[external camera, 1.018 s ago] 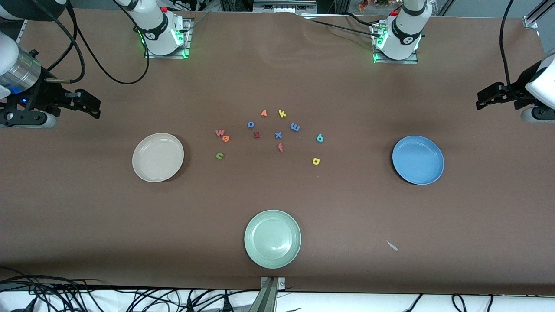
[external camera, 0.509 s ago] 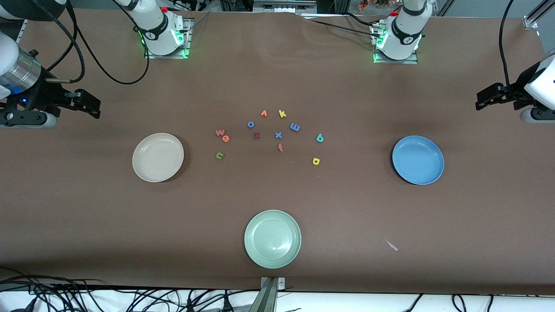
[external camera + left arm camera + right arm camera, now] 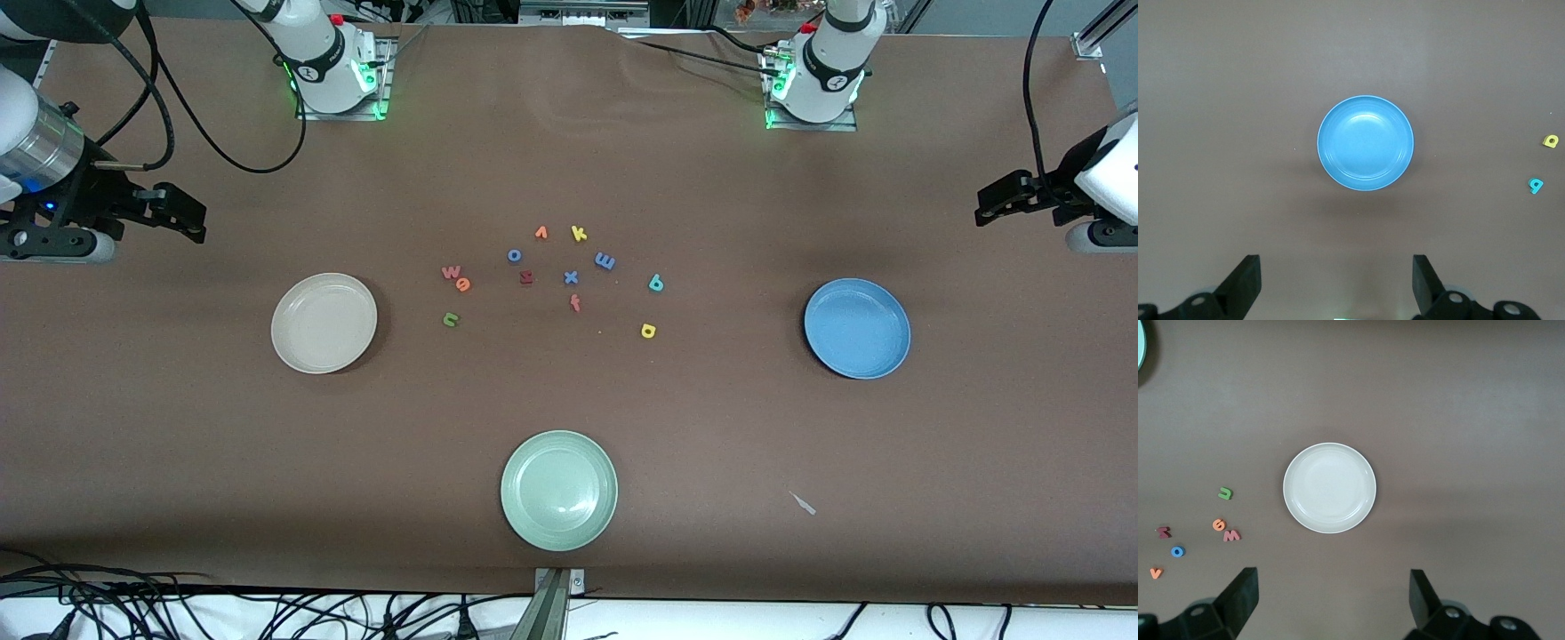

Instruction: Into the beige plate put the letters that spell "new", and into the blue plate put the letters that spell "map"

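The beige plate [image 3: 324,323] [image 3: 1329,487] lies toward the right arm's end, the blue plate [image 3: 857,328] [image 3: 1365,143] toward the left arm's end. Between them on the table lie the pinkish-red w [image 3: 452,272] [image 3: 1231,535], orange e [image 3: 462,284] [image 3: 1219,525], green n [image 3: 451,319] [image 3: 1225,493], blue m [image 3: 605,261], teal p [image 3: 655,283] [image 3: 1535,185] and yellow a [image 3: 648,331] [image 3: 1551,141]. Both plates hold nothing. My right gripper [image 3: 188,219] [image 3: 1333,600] hangs open and empty high by the beige plate. My left gripper [image 3: 985,204] [image 3: 1336,280] hangs open and empty high by the blue plate.
A pale green plate [image 3: 558,490] sits nearest the front camera. Other letters lie among the task ones: orange v [image 3: 540,233], yellow k [image 3: 579,234], blue o [image 3: 514,255], dark red z [image 3: 526,277], blue x [image 3: 571,277], red f [image 3: 575,303]. A small scrap [image 3: 804,503] lies beside the green plate.
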